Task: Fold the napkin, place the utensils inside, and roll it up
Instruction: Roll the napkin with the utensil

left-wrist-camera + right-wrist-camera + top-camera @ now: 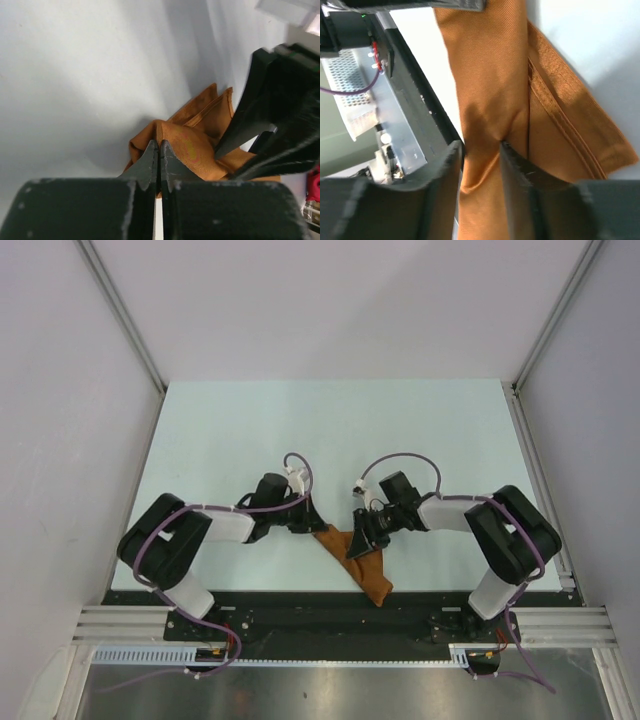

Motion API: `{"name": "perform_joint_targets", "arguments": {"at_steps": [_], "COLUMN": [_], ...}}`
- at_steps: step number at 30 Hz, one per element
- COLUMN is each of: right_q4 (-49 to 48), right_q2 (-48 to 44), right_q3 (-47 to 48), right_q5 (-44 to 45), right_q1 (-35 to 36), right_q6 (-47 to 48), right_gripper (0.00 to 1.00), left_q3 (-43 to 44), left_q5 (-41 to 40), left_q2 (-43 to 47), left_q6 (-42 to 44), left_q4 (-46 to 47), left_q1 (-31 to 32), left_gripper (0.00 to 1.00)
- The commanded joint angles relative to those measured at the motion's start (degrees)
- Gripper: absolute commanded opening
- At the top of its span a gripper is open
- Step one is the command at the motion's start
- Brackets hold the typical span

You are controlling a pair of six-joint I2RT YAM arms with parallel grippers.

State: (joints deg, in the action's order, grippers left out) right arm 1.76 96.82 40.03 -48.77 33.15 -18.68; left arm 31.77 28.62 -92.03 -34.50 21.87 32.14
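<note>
The rust-orange napkin (366, 568) lies bunched near the table's front edge, between the two arms. My left gripper (318, 530) is at the napkin's left corner. In the left wrist view its jaws (159, 148) are shut, pinching a raised ridge of the napkin (197, 150). My right gripper (358, 543) hangs over the middle of the cloth. Seen from the right wrist, its fingers (479, 150) stand apart, with a fold of the napkin (490, 75) running loosely between them. The right gripper's black fingers (270, 115) loom close on the right of the left wrist view. The utensils are out of view.
The pale table top (330, 430) stretches away behind the arms, bounded by white walls and aluminium posts (120, 310). A black base rail (330, 608) runs along the near edge, just below the napkin's lower end. A metal bracket with wiring (395, 130) sits beside it.
</note>
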Motion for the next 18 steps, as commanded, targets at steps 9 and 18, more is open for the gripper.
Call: {"name": "perform_joint_targets", "arguments": {"at_steps": [9,18], "right_q4": [19.7,21.0], "right_q2": [-15.5,-11.8], "right_q3": [10.4,13.8], "right_q5": [26.6,64.9], "right_q1": [8.4,30.9], "right_q6": [3.6,2.2], "right_gripper": [0.61,0.62], "left_q3": [5.4,7.1], "left_q5": [-0.2,-0.8], "left_q2": [-4.6,-6.1], "left_q6": [1.4,0.8], "left_q4": [-5.3,-7.8], "left_q1": [0.7,0.7], "left_gripper": [0.00,0.00]}}
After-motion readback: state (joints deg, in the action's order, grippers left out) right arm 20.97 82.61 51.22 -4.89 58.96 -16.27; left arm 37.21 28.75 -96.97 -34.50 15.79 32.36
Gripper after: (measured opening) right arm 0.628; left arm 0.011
